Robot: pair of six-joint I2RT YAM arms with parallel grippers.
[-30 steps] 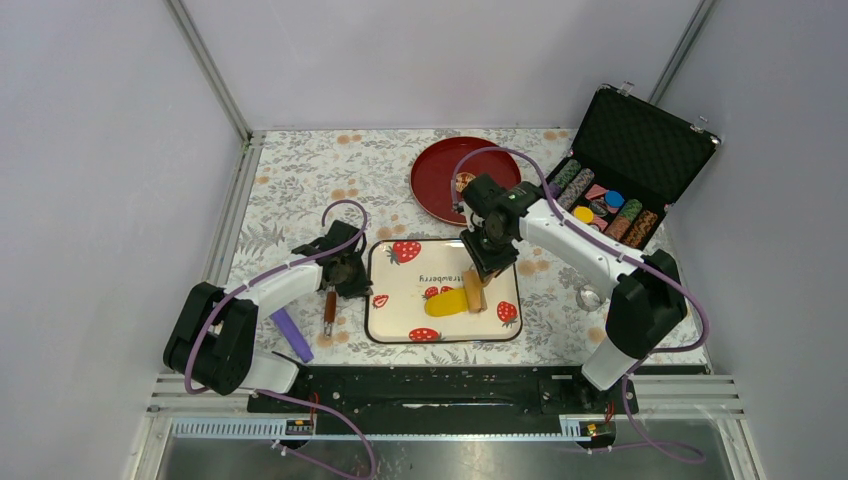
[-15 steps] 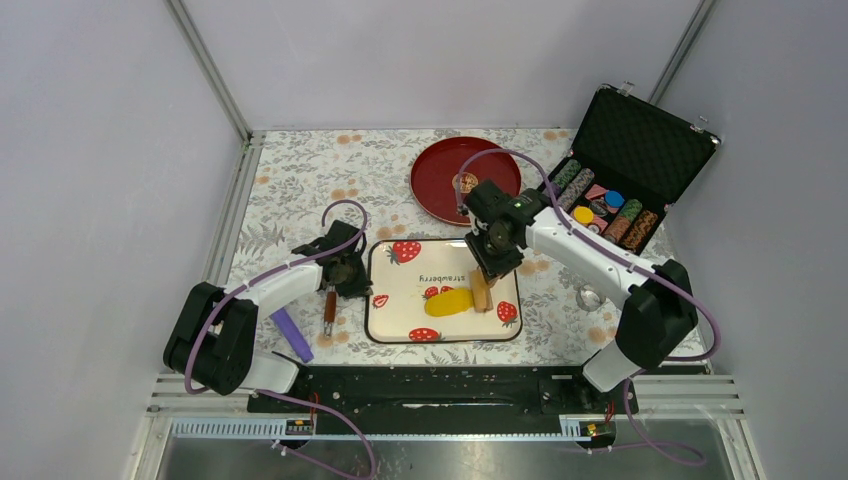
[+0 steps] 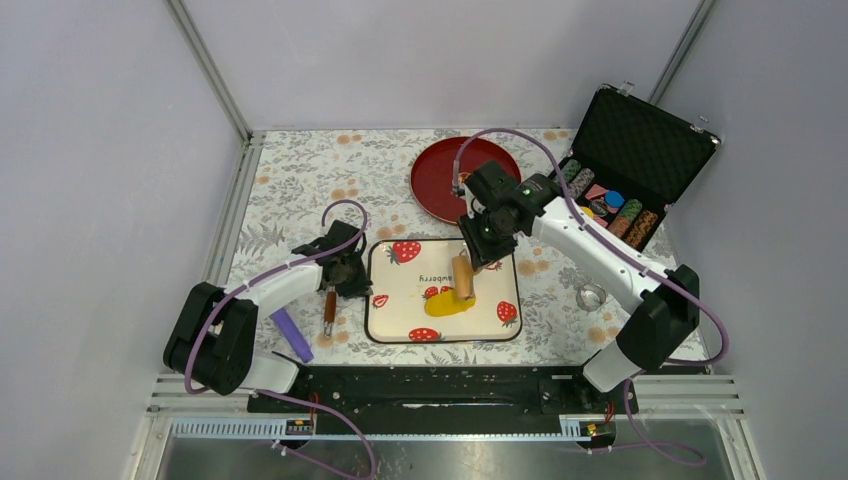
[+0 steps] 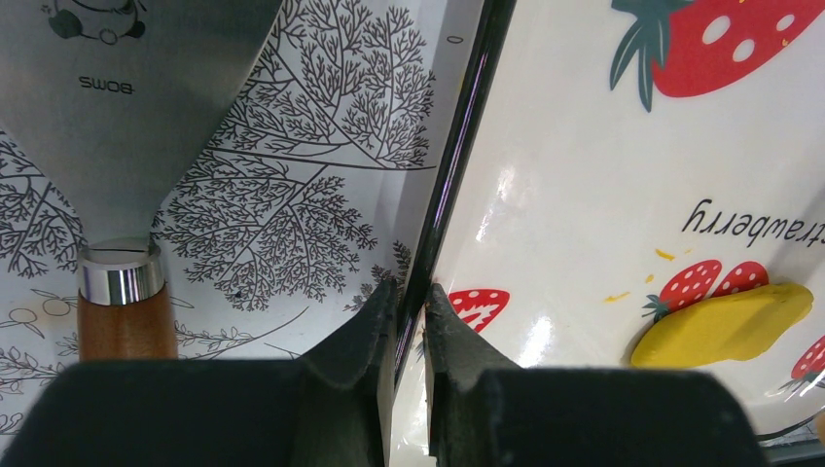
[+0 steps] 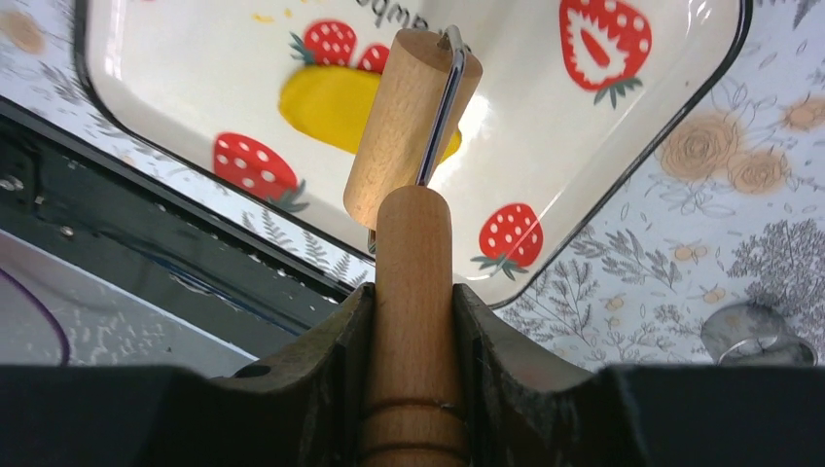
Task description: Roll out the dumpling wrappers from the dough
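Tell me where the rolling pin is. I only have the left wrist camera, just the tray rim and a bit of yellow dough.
Observer: The right gripper holds the wooden roller by its handle, with the roller head over the dough on the tray.
Operator: Is the head pressing the dough?
Observer: I cannot tell contact. In the right wrist view the head overlaps the right-hand end of the dough.
Operator: Where is the ring cutter?
Observer: The metal ring cutter lies on the table, right of the tray, with nothing touching it.
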